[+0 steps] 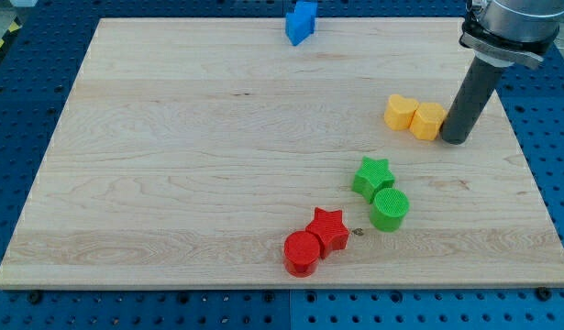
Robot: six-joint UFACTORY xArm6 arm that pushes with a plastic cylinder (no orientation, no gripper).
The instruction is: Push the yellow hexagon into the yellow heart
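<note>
The yellow hexagon (429,121) sits at the view's right, touching the yellow heart (401,112) on its left side. My tip (453,139) is right beside the hexagon's right edge, touching or nearly touching it. The dark rod rises from there toward the view's top right.
A green star (372,177) and a green cylinder (390,208) sit below the yellow pair. A red star (328,229) and a red cylinder (303,253) lie near the bottom edge. A blue block (301,22) sits at the top edge. The wooden board (171,165) ends close to the right of my tip.
</note>
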